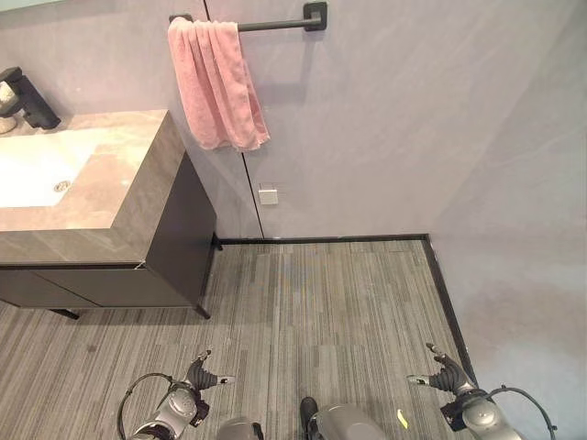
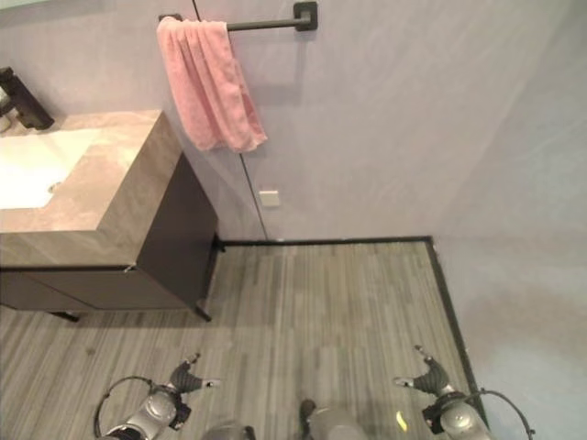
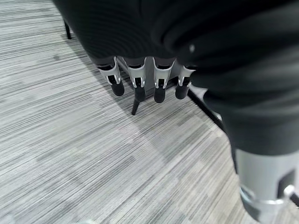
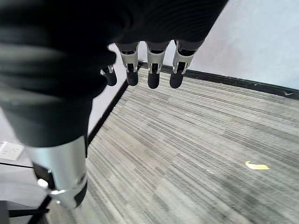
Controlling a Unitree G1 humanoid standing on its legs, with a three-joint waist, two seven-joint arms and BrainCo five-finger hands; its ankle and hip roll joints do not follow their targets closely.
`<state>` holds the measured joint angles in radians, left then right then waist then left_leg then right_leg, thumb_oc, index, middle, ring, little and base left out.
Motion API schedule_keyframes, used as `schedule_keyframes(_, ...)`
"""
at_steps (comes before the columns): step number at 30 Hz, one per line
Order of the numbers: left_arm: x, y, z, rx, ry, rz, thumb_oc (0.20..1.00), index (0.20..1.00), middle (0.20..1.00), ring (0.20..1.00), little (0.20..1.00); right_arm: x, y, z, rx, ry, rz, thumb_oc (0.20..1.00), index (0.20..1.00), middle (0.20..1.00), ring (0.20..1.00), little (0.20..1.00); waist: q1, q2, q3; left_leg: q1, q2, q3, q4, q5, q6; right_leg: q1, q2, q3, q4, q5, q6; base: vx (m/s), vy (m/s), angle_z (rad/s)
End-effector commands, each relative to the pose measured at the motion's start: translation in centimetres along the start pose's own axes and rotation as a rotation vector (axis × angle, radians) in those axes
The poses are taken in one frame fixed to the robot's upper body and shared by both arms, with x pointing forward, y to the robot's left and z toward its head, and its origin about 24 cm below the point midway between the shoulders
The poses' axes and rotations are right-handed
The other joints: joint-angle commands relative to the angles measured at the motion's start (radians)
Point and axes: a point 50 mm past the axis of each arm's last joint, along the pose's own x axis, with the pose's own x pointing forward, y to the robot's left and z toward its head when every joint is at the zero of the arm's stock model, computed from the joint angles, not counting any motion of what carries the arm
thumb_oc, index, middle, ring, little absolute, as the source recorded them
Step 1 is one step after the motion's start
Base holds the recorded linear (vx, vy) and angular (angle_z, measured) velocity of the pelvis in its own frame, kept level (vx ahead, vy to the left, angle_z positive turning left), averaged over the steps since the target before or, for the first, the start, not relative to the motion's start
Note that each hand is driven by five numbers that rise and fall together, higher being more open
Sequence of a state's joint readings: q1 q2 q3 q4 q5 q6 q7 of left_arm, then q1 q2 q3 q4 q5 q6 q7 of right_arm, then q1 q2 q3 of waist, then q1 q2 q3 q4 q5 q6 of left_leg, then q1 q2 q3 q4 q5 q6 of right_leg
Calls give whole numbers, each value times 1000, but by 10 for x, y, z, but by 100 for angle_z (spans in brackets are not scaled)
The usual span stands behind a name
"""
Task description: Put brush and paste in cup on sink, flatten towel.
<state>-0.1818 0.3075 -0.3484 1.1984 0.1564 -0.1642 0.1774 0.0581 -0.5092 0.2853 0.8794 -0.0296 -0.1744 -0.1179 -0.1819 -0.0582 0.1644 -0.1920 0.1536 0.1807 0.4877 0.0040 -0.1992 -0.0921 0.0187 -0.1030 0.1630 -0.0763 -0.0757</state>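
While both arms hang low over the striped floor [image 1: 348, 293], the left eye view shows the pink towel [image 1: 216, 84] bunched at the left end of a black wall rail [image 1: 275, 22], above the corner of the stone-topped sink [image 1: 83, 183]; a black tap [image 1: 29, 99] stands at its back edge. Brush, paste and cup cannot be made out. From the right eye view, a white wall socket [image 2: 269, 198] sits below the towel. Seen by the left wrist view, the left hand [image 3: 140, 79] has its fingers straight and slightly apart, empty. Through the right wrist view, the right hand [image 4: 152, 65] likewise holds nothing, fingers relaxed above a small yellow scrap [image 4: 256, 165].
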Motion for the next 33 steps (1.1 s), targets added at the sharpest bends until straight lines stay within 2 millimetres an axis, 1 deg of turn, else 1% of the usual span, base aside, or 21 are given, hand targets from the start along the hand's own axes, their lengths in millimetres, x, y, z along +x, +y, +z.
schedule_keyframes(1,0,17,-3,11,-10,66,1000,1000,1000,1000,1000,-5,-16,-7,-47,-6,-73,1000,1000,1000,1000,1000,-6,12,-17,94,8,55,-312,43,87,-9,-50,135,-35,31,141,132,209,-13)
schedule_keyframes(2,0,18,-4,14,-10,71,1000,1000,1000,1000,1000,-5,-16,-6,-58,-7,-81,1000,1000,1000,1000,1000,4,30,-16,67,53,21,-403,110,72,-11,-56,145,-33,23,150,412,445,-14)
schedule_keyframes(3,0,18,-5,7,-6,78,1000,1000,1000,1000,1000,-4,-18,-10,-69,19,-90,1000,1000,1000,1000,1000,4,53,-20,54,113,-17,-512,206,41,-2,-93,169,-16,-5,170,467,440,-11)
schedule_keyframes(4,-1,18,-7,20,-10,71,1000,1000,1000,1000,1000,-3,-19,-8,-85,8,-82,1000,1000,1000,1000,1000,1,62,-24,82,104,-22,-511,174,47,8,-97,196,-12,-19,181,470,390,-9)
schedule_keyframes(6,-2,18,-10,29,-2,70,1000,1000,1000,1000,1000,-2,-20,-4,-87,0,-88,1000,1000,1000,1000,1000,3,69,-29,83,93,-17,-497,159,47,12,-107,209,-21,-9,186,215,214,-68)
schedule_keyframes(7,-1,21,-8,46,-16,69,1000,1000,1000,1000,1000,0,-24,1,-85,-16,-106,1000,1000,1000,1000,1000,7,73,-35,68,57,-13,-463,135,53,26,-140,227,-40,-4,198,224,290,-91)
schedule_keyframes(11,1,31,0,62,-50,100,1000,1000,1000,1000,1000,6,-26,19,-63,-69,-129,1000,1000,1000,1000,1000,21,62,-27,38,-16,35,-395,63,93,25,-223,280,-73,34,244,150,289,-45)
schedule_keyframes(12,1,31,0,62,-50,100,1000,1000,1000,1000,1000,6,-26,19,-63,-69,-128,1000,1000,1000,1000,1000,21,62,-27,38,-16,35,-395,63,93,25,-223,280,-73,34,244,23,235,-50)
schedule_keyframes(14,3,40,9,61,-78,132,1000,1000,1000,1000,1000,12,-24,35,-76,-115,-123,1000,1000,1000,1000,1000,31,60,-28,21,-44,91,-364,32,110,-12,-265,302,-95,81,275,31,221,-38)
schedule_keyframes(16,3,44,7,49,-72,151,1000,1000,1000,1000,1000,16,-20,46,-104,-147,-113,1000,1000,1000,1000,1000,44,55,-28,31,-43,125,-369,19,117,-40,-273,288,-98,113,284,36,96,-63)
schedule_keyframes(17,2,47,4,34,-64,165,1000,1000,1000,1000,1000,18,-17,57,-108,-184,-108,1000,1000,1000,1000,1000,67,49,-25,54,-34,162,-385,12,115,-60,-286,220,-108,145,283,11,30,-95)
schedule_keyframes(18,1,49,1,24,-54,174,1000,1000,1000,1000,1000,19,-14,61,-105,-196,-103,1000,1000,1000,1000,1000,75,47,-24,70,-29,183,-402,12,114,-71,-296,146,-114,164,280,23,46,-128)
schedule_keyframes(19,0,49,-6,8,-28,177,1000,1000,1000,1000,1000,21,-7,71,-102,-224,-80,1000,1000,1000,1000,1000,97,39,-21,106,-21,230,-434,11,111,-95,-310,-19,-121,205,274,23,30,-113)
schedule_keyframes(20,-1,49,-8,-1,-20,177,1000,1000,1000,1000,1000,21,-4,73,-105,-234,-70,1000,1000,1000,1000,1000,101,37,-19,115,-21,238,-438,10,110,-96,-309,-81,-109,204,271,20,30,-97)
schedule_keyframes(21,-1,49,-8,-1,-20,177,1000,1000,1000,1000,1000,21,-4,73,-105,-234,-70,1000,1000,1000,1000,1000,99,37,-19,115,-21,236,-438,10,110,-94,-309,-82,-109,203,271,32,8,-78)
schedule_keyframes(22,-2,44,-12,-5,-3,162,1000,1000,1000,1000,1000,21,-1,69,-109,-216,-57,1000,1000,1000,1000,1000,78,36,-21,111,-21,227,-423,8,110,-83,-277,3,-112,180,279,73,20,-67)
schedule_keyframes(23,-1,45,-11,1,-7,163,1000,1000,1000,1000,1000,20,-1,66,-98,-207,-50,1000,1000,1000,1000,1000,61,32,-22,112,-23,207,-415,1,115,-86,-234,105,-96,150,270,68,18,-17)
schedule_keyframes(25,-2,40,-16,-12,21,154,1000,1000,1000,1000,1000,20,-1,64,-92,-194,-59,1000,1000,1000,1000,1000,80,22,-26,134,-20,216,-413,-2,111,-81,-240,100,-115,161,265,91,7,78)
schedule_keyframes(29,-5,29,-24,-39,56,130,1000,1000,1000,1000,1000,17,1,52,-48,-155,-60,1000,1000,1000,1000,1000,70,17,-48,157,-12,224,-419,0,103,-67,-223,103,-134,154,261,90,-48,-23)
schedule_keyframes(30,-20,-2,-52,-355,182,75,1000,1000,1000,1000,1000,-15,17,-48,520,265,-161,1000,1000,1000,1000,1000,38,21,-87,153,74,94,-343,57,91,62,-105,150,-18,-7,198,61,-33,-12)
schedule_keyframes(33,-20,-1,-52,-335,179,71,1000,1000,1000,1000,1000,-14,19,-47,491,262,-125,1000,1000,1000,1000,1000,39,20,-99,185,71,112,-358,37,92,71,-115,156,-29,0,205,20,23,12)
